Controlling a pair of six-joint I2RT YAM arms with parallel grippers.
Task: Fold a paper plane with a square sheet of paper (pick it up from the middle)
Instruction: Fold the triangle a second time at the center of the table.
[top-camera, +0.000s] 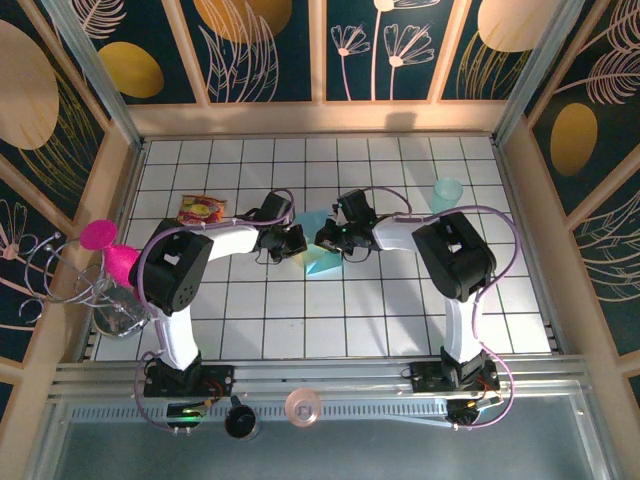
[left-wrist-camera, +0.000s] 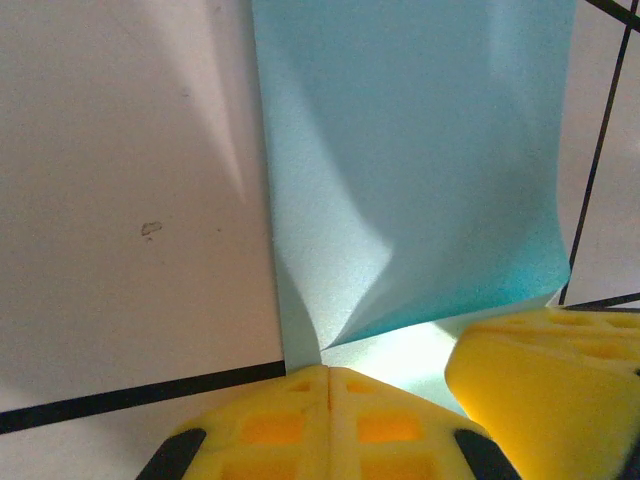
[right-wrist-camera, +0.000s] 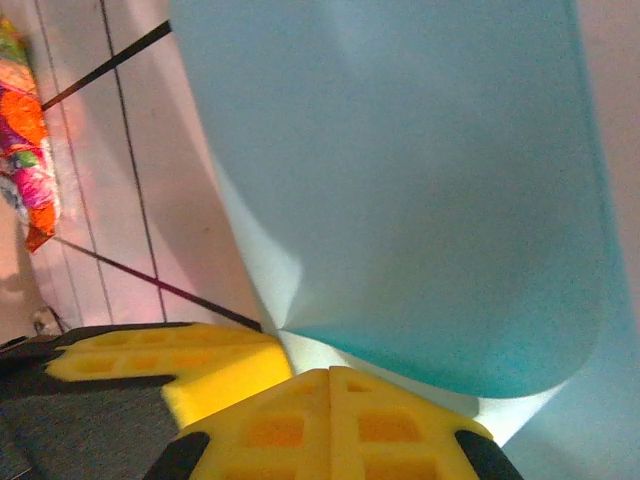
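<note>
Two pinches on one paper (left-wrist-camera: 420, 150), mid-worktop (top-camera: 400, 310). The left gripper (left-wrist-camera: 328, 375) is clamped shut on it, and the right gripper (right-wrist-camera: 330, 375) is too, just beside it. The paper bows up and away from both pinch points.

My worry is that it's thin stuff and each bite looks tiny. If the arms drift apart it could rip between them. If one moves faster than the other, I'd expect a crooked crease or a corner sliding free. The yellow fingers are close enough to bump, too.
</note>
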